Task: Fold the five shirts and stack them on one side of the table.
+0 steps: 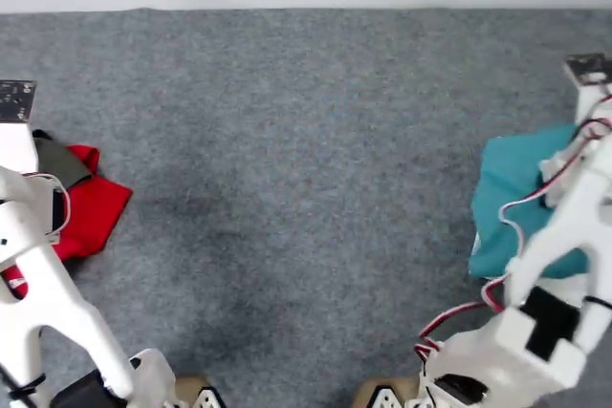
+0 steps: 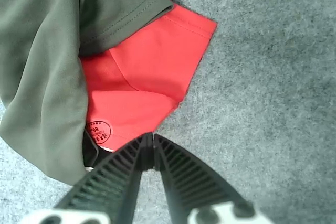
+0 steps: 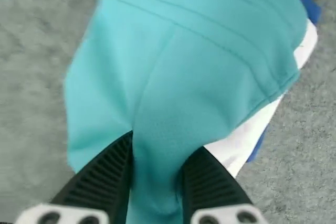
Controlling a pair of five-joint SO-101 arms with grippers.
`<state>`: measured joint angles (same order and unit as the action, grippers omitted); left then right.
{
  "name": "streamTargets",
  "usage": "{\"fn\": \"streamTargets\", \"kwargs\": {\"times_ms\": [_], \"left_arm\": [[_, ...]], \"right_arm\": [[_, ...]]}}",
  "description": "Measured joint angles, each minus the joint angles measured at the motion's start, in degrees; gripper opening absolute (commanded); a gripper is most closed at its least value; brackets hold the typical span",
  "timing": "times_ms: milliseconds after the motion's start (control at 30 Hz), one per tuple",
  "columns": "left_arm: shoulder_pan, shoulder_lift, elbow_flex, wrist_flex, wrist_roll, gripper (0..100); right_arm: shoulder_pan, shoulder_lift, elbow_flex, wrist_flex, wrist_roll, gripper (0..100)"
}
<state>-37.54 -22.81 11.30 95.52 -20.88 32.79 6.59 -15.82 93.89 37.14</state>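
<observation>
At the table's left edge lies a red shirt (image 1: 94,209) with a dark olive shirt (image 1: 59,160) partly over it. In the left wrist view the olive shirt (image 2: 47,51) overlaps the red shirt (image 2: 152,66). My left gripper (image 2: 153,142) hangs just above the red shirt's edge, shut with nothing between its fingers. At the right edge a teal shirt (image 1: 521,193) tops a small pile. My right gripper (image 3: 157,148) is shut on a fold of the teal shirt (image 3: 189,77). Under it lie a white shirt (image 3: 257,135) and a blue one (image 3: 311,8).
Grey carpet-like cloth (image 1: 306,160) covers the table, with broad bare room in the middle. The left arm (image 1: 33,265) rises along the left edge, the right arm (image 1: 555,265) along the right edge over the pile.
</observation>
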Motion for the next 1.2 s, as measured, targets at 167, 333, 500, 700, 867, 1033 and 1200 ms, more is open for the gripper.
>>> {"fn": "streamTargets", "kwargs": {"times_ms": [167,333,500,700,867,1033,1200], "left_arm": [[0.00,0.00,0.00,0.00,0.00,0],[0.00,0.00,0.00,0.00,0.00,0],[0.00,0.00,0.00,0.00,0.00,0],[0.00,0.00,0.00,0.00,0.00,0],[0.00,0.00,0.00,0.00,0.00,0],[0.00,0.00,0.00,0.00,0.00,0],[0.00,0.00,0.00,0.00,0.00,0]], "right_arm": [[3.08,6.15,0.00,-2.37,1.93,24.3],[4.84,6.24,-0.09,-2.37,-1.58,27.6],[4.92,2.46,-4.66,1.49,-1.93,25.7],[2.64,-0.88,-5.80,5.80,-1.93,0.5],[3.87,2.90,-5.89,1.05,-1.85,0.8],[8.88,11.96,-5.89,-7.74,0.79,0.9],[10.20,21.10,-5.80,-15.12,1.58,0.9]]}}
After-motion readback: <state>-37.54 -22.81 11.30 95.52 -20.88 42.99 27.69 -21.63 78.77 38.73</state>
